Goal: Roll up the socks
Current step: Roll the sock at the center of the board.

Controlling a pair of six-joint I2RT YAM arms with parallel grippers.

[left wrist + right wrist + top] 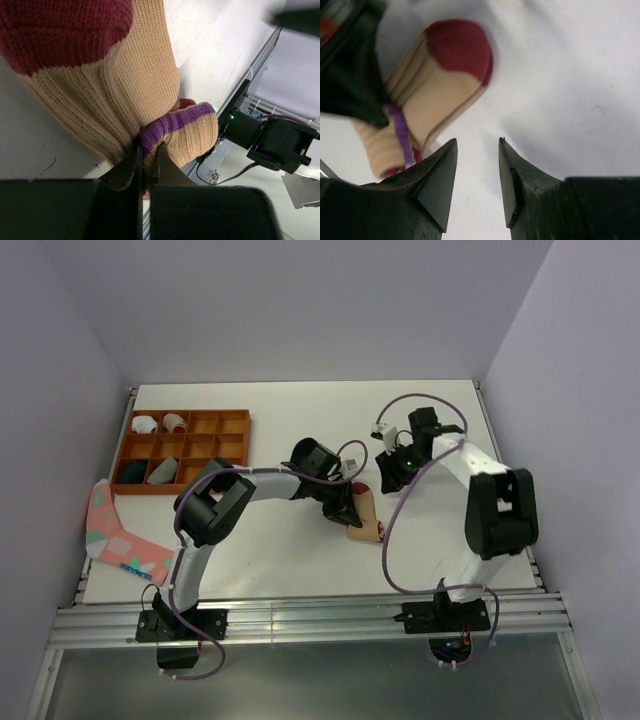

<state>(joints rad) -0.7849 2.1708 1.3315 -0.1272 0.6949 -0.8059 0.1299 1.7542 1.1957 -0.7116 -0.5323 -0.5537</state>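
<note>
Centre of the top view: tan sock (366, 516) on the desk (300, 560), long axis near vertical in frame. Left end effector (147, 159) clenched on the purple-striped fold, the nearer of the two. Right end effector (477, 147) just above and right of the sock, jaws apart, holding nothing. In its wrist view, sock off to upper left, outside the jaws.

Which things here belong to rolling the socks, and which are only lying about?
For the job: tan knitted sock with maroon toe and purple stripe; left gripper, pinching it; right gripper, open.
Lying about: pink sock with teal spots; orange compartment tray; white rolled bundles in it.
</note>
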